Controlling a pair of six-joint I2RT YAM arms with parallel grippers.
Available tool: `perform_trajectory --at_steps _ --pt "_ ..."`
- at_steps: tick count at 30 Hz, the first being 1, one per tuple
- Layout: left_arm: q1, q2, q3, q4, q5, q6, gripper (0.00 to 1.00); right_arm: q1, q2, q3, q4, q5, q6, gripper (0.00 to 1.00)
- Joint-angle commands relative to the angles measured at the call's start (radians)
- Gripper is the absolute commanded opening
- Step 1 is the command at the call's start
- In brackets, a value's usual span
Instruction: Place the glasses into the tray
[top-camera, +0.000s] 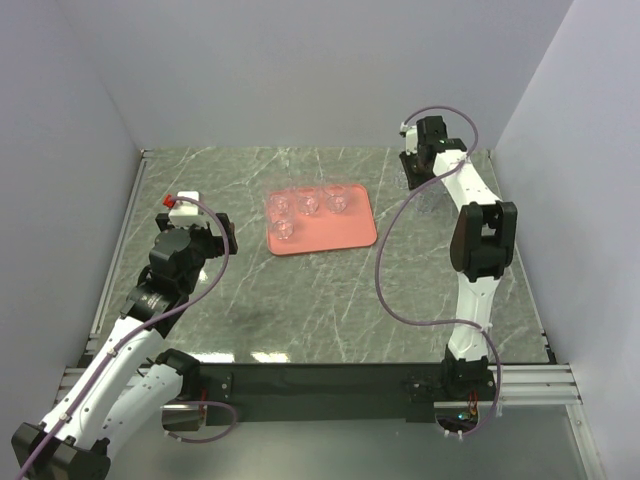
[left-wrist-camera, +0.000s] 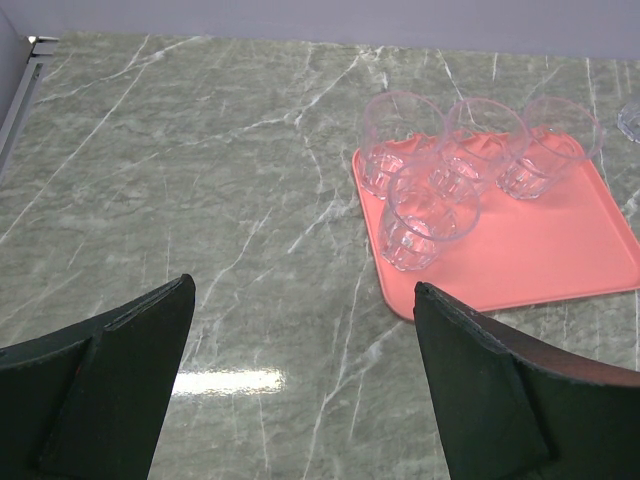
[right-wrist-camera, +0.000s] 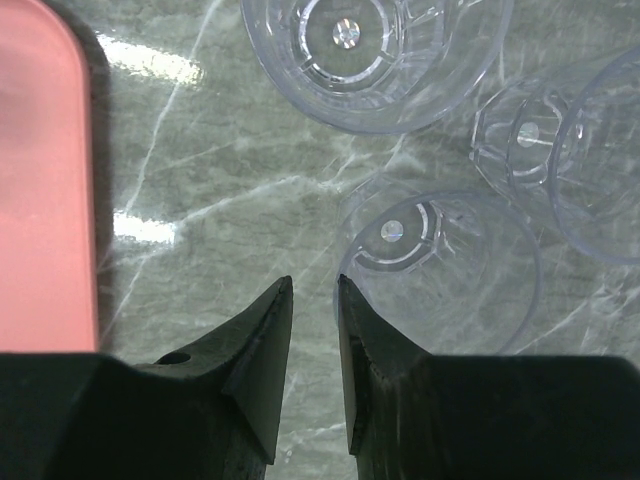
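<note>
Four glasses (left-wrist-camera: 430, 215) crowd the far left part of the tray (left-wrist-camera: 540, 250), set close with only narrow gaps between them. The tray's near and right parts lie bare, open from above. Left of the tray the table (left-wrist-camera: 150, 170) is open stone. Just right of the tray runs a bare strip, then the loose glasses (right-wrist-camera: 440, 265) stand packed, rims almost meeting. The right arm (top-camera: 480, 240) hangs over that cluster. Walls (top-camera: 60, 150) shut in the table beyond the tray and on both sides.

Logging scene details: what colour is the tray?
The tray is plain salmon pink, clearest in the left wrist view.
</note>
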Motion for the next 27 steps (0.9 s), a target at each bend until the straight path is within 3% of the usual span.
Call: perform_trajectory --at_steps 1,23,27 --pt "0.007 -0.003 -0.003 0.036 0.01 0.012 0.97 -0.009 0.006 0.012 0.016 0.029 -0.003 0.32" --pt "0.005 -0.003 -0.003 0.038 0.008 0.012 0.97 -0.013 0.055 0.008 0.013 0.069 -0.014 0.29" --pt "0.005 -0.003 -0.005 0.036 0.008 0.012 0.97 -0.015 0.052 0.007 0.009 0.06 -0.024 0.12"
